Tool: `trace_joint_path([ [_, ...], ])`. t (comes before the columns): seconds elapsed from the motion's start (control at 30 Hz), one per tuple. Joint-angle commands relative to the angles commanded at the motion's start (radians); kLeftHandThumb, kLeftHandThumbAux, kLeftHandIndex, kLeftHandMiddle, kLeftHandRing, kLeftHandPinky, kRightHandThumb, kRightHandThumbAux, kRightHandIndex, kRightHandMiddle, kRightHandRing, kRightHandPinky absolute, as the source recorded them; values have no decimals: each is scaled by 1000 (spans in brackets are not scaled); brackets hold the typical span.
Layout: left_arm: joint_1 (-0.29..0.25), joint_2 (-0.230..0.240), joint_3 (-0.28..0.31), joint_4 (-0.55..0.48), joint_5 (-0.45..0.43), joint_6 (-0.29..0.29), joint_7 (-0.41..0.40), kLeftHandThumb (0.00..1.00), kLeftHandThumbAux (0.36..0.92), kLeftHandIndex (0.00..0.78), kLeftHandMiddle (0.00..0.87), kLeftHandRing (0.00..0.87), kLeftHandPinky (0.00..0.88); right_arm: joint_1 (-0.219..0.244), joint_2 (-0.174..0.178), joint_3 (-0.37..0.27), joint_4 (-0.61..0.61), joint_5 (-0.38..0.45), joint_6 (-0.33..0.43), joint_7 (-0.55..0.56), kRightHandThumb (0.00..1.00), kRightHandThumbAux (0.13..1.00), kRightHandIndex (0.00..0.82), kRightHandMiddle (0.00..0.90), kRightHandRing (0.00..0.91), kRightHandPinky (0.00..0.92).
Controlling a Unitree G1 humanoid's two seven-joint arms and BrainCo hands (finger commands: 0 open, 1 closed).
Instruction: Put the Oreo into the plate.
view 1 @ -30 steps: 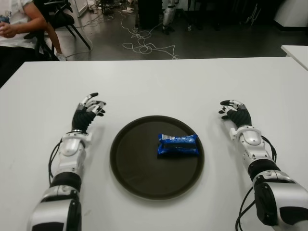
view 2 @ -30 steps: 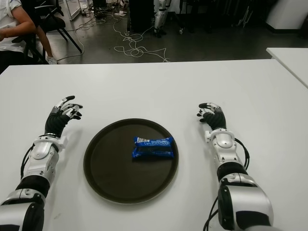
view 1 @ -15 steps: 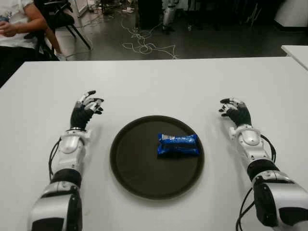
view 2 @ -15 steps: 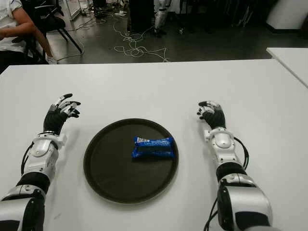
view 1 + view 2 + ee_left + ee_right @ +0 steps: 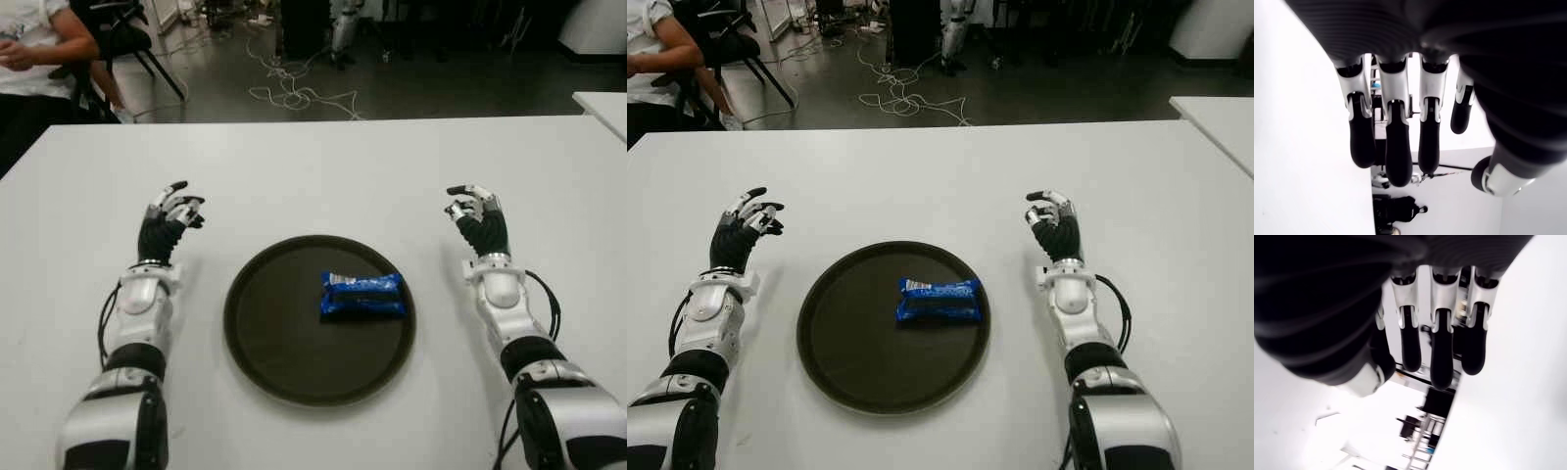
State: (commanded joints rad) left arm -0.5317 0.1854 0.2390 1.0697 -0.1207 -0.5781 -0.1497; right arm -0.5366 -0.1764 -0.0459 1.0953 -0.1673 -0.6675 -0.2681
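A blue Oreo pack [image 5: 362, 294] lies flat inside the round dark plate [image 5: 269, 343], toward its right half. My left hand [image 5: 168, 217] is raised over the white table to the left of the plate, fingers relaxed and holding nothing. My right hand [image 5: 477, 217] is raised to the right of the plate, fingers loosely spread and empty. In the left wrist view the fingers [image 5: 1392, 147] hang straight with nothing between them. The right wrist view shows its fingers [image 5: 1441, 352] the same way.
The white table [image 5: 323, 166] stretches around the plate. A seated person [image 5: 34, 49] is at the far left beyond the table's back edge. Cables [image 5: 294, 93] lie on the dark floor behind. A second white table's corner [image 5: 602, 103] shows at the right.
Both hands have lifted and drawn slightly away from the plate, the left one outward to the left, the right one rising. The Oreo pack has stayed still in the plate.
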Motion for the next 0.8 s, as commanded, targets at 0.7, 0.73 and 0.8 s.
trace_joint_path([
  [0.7,52,-15,1,-51,-19,-58,-47,942,631,207,455,394,444,41,-3,33,-15,-54,-102,-97,678,726,410,447,479,497],
  [0.73,54,-16,1,-55,-21,-57,-51,940,631,206,457,389,443,44,-2,32,-17,-51,-106,-94,678,726,410,445,478,498],
  [0.8,59,-18,1,-64,-23,-55,-55,934,630,207,461,377,440,52,3,32,-28,-49,-118,-93,678,726,410,439,474,499],
])
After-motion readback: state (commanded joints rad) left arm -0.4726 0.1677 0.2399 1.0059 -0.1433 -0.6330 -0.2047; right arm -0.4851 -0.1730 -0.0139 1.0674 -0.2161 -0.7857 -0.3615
